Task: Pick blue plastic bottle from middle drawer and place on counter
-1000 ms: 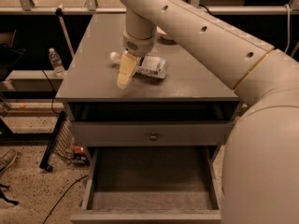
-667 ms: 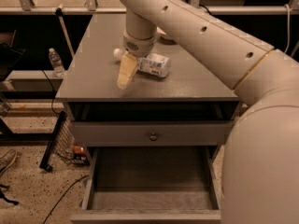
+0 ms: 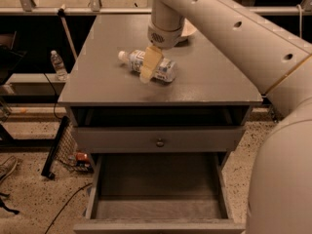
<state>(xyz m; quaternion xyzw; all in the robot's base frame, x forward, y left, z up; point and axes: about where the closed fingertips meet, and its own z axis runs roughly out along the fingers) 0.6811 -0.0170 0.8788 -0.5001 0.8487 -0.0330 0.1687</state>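
One small bottle, the blue plastic bottle (image 3: 167,70), lies on its side on the counter (image 3: 214,82), near the counter's middle and a little toward its front edge. Its body is clear, bluish plastic with a white screw cap pointing to the counter's left side. A white-and-blue label wraps the body; the print on it is too small to read.

The gripper (image 3: 146,75) hangs at a slight tilt over the counter, and its pale tan, smooth end crosses in front of the bottle's middle. It is open, not clamped on the bottle. The arm (image 3: 234,28) behind it is a thick, glossy cream tube with small round holes, and it reaches in from the counter's right.

The counter is a flat, matte grey rectangle. Below the counter sits a grey drawer front (image 3: 122,140) with a small round metal knob. Below that, another drawer (image 3: 158,179) stands pulled out, a plain grey wooden box.

Left of the counter, lower down, stands a slim clear water bottle (image 3: 57,65).
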